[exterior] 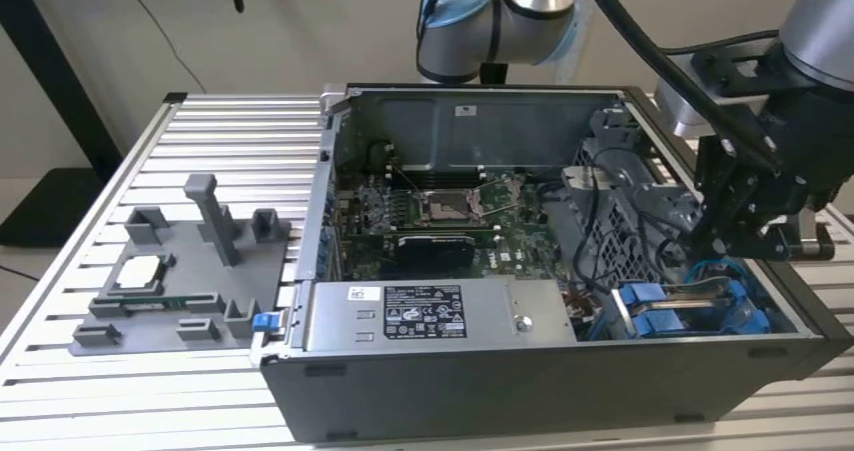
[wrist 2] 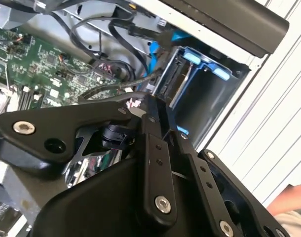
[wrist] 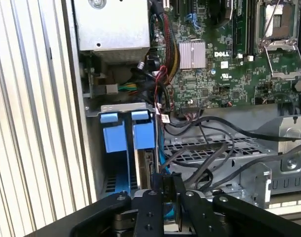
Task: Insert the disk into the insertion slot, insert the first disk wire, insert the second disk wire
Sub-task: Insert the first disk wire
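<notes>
End effector clamped on a black wire connector, just beside the disk seated in the insertion slot. Square the connector to the disk's socket; press straight, without forcing.

My gripper is matte black against the grey sheet-metal insertion slot (perforated with small holes), its latch tabs bright blue, the motherboard green, the ribbed table pale silver

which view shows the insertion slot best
First wrist view: the insertion slot opens toward the camera, both blue latch tabs plain. The exterior view shows it angled, at that view's right; the second wrist view sees it obliquely.
</notes>
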Action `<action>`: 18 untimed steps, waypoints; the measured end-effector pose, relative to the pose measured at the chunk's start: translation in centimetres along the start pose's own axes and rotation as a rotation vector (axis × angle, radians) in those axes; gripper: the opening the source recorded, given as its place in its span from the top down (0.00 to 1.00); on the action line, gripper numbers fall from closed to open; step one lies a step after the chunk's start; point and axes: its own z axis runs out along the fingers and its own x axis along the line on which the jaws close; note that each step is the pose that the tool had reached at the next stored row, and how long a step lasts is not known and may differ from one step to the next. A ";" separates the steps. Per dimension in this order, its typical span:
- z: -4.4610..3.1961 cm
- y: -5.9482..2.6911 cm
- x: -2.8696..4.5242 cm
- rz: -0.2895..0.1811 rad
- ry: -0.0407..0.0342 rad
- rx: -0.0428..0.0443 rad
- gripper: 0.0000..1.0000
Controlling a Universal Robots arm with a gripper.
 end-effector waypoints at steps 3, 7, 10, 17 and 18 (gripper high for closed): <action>0.08 -0.19 0.65 0.000 0.0030 -0.0010 1.00; 0.11 -0.32 1.40 0.000 0.0045 -0.0012 1.00; 0.11 -0.32 1.40 0.000 0.0021 -0.0014 1.00; 1.04 -0.78 1.47 -0.001 0.0101 -0.0007 1.00; 1.24 -0.95 1.48 -0.001 0.0103 -0.0007 1.00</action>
